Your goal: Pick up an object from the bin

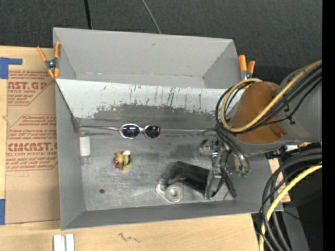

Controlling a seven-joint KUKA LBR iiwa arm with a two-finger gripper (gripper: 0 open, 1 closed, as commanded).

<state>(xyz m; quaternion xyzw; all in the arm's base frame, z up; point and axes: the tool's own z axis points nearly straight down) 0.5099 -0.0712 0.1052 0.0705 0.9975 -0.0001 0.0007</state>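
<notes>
My gripper (pixel 220 192) is low in the bin's front right corner, its two dark fingers spread apart and pointing down at the floor, open with nothing between them. A flat black object (pixel 187 174) lies just to the left of the left finger, touching or almost touching it. A grey metal flanged piece with a round ring (pixel 171 192) rests against the black object's front left end, near the bin's front wall.
A pair of sunglasses with mirrored lenses (pixel 140 131) lies at the back wall's foot. A small yellow and red toy (pixel 123 160) sits left of centre. A small white tube (pixel 85 145) stands by the left wall. The arm and its cables fill the right side.
</notes>
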